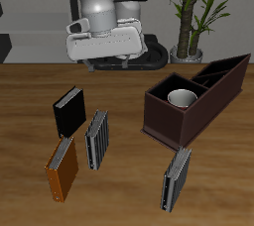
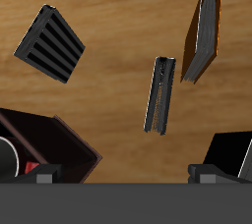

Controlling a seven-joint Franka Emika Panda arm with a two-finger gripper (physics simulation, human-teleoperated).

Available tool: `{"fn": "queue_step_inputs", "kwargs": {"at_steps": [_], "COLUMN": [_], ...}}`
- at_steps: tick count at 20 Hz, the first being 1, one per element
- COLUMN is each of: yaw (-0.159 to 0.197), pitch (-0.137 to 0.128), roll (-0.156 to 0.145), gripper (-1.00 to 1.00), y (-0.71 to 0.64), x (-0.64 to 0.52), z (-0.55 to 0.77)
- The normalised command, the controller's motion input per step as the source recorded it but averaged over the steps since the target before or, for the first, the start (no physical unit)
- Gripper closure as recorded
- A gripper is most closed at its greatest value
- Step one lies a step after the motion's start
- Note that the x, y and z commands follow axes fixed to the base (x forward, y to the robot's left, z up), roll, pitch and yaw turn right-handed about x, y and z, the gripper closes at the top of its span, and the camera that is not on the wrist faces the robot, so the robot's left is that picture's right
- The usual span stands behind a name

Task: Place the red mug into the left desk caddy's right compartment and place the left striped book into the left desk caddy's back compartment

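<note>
The red mug [image 1: 181, 98] stands upright inside the large square section of the left desk caddy [image 1: 213, 89], its white inside showing. The left striped book [image 1: 177, 178] stands on the table near the front edge, in front of the caddy. In the wrist view this book [image 2: 51, 43] shows its dark stripes, and a corner of the caddy [image 2: 49, 141] shows with the mug's edge [image 2: 9, 157] behind it. My gripper [image 1: 109, 59] hangs high at the back of the table, well away from the book and the caddy. In the wrist view the gripper [image 2: 126, 174] is open and empty.
A second striped book [image 1: 96, 138] stands mid-table, with a black book [image 1: 67, 111] behind it and an orange book [image 1: 63, 168] nearer the front edge. A potted plant [image 1: 189, 17] stands behind the caddy. The caddy's narrow slanted slots [image 1: 226, 71] are toward the back.
</note>
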Motion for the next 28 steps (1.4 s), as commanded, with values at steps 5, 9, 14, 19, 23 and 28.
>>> {"fn": "queue_step_inputs", "kwargs": {"at_steps": [5, 9, 14, 19, 23, 28], "yaw": [-0.013, -0.021, 0.005, -0.028, -0.031, -0.023], "pitch": [0.005, 0.007, 0.001, 0.013, 0.006, 0.002], "roll": [-0.009, -0.007, 0.005, -0.023, -0.009, -0.011], "gripper": [-1.00, -1.00, -1.00, -1.00, -1.00, -1.00], "y": [0.12, 0.13, 0.05, 0.13, 0.24, 0.22], "x": [0.16, 0.19, 0.09, 0.26, 0.29, 0.27], "z": [-0.01, 0.03, -0.02, 0.03, 0.15, 0.09]}}
